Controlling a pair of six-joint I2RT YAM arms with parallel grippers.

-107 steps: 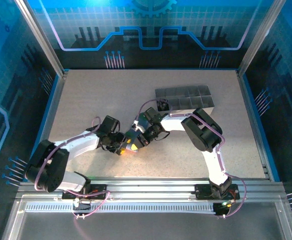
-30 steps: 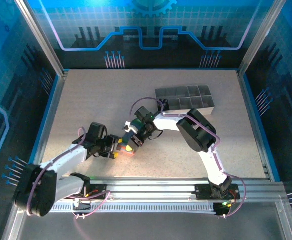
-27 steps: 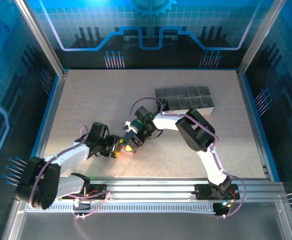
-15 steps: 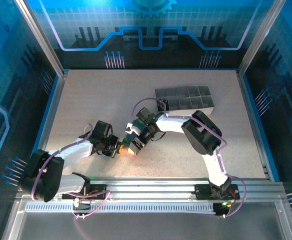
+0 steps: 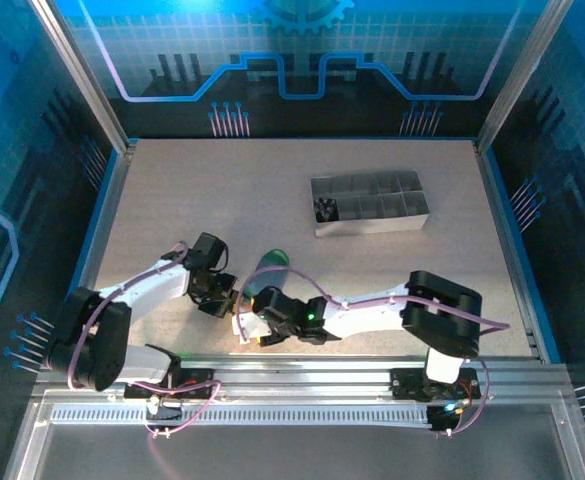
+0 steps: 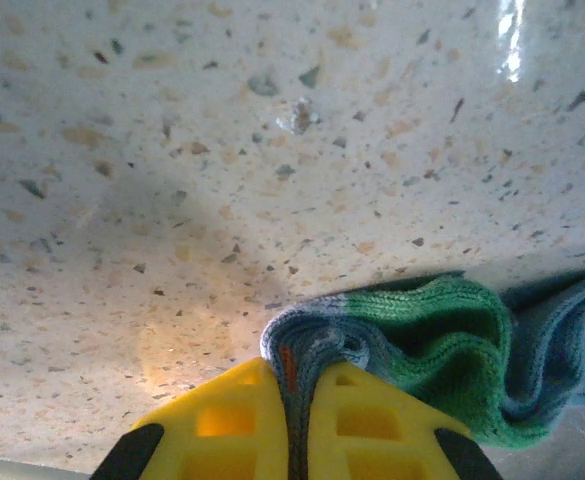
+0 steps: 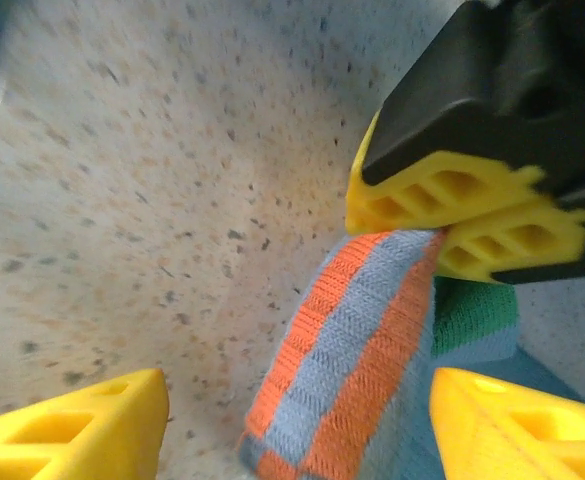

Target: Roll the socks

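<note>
My left fingers are clamped flat together on a fold of the striped sock. They sit low on the speckled surface, near its front edge and left of centre.

From the left wrist, the blue-grey knit is pinched between the two yellow tips. The green cuff bunches just to the right of them, lying on the surface.

My right fingers stand wide apart, just in front of the left ones (the right arm stretches low across the front of the surface). From the right wrist, my two yellow tips sit at the bottom corners of the view. The sock's orange and blue-grey striped part lies between them and, as far as I can tell, touches neither. Above it the left tips grip that same striped part, and a strip of green cuff shows below them.

The grey divided tray sits well apart, toward the far right. At its left end lies a dark thing; I cannot tell what it is.
</note>
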